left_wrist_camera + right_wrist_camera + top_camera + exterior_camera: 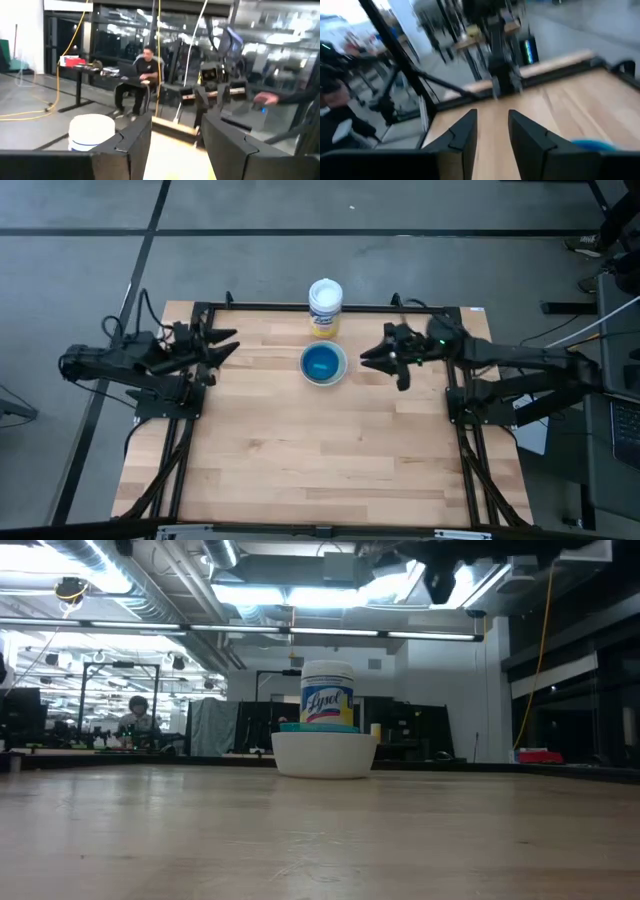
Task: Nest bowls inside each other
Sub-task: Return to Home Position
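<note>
A stack of nested bowls [324, 364] stands on the wooden table a little behind its middle. The outermost is white [324, 755] and the inside shows blue from above; a teal rim [318, 727] peeks over the white one. My left gripper [228, 348] hovers open near the table's far left corner, pointing toward the stack, with nothing between its fingers [135, 137]. My right gripper [372, 358] hovers just right of the stack, level, its fingers [465, 132] apart on nothing. A blue bowl edge [592, 145] shows beside them.
A white-lidded cylindrical container with a yellow label [325, 308] stands right behind the bowls, near the table's far edge; its lid [91, 131] shows in the left wrist view. A person [140, 75] sits at a desk beyond the table. Bare wood [320, 450] stretches to the near edge.
</note>
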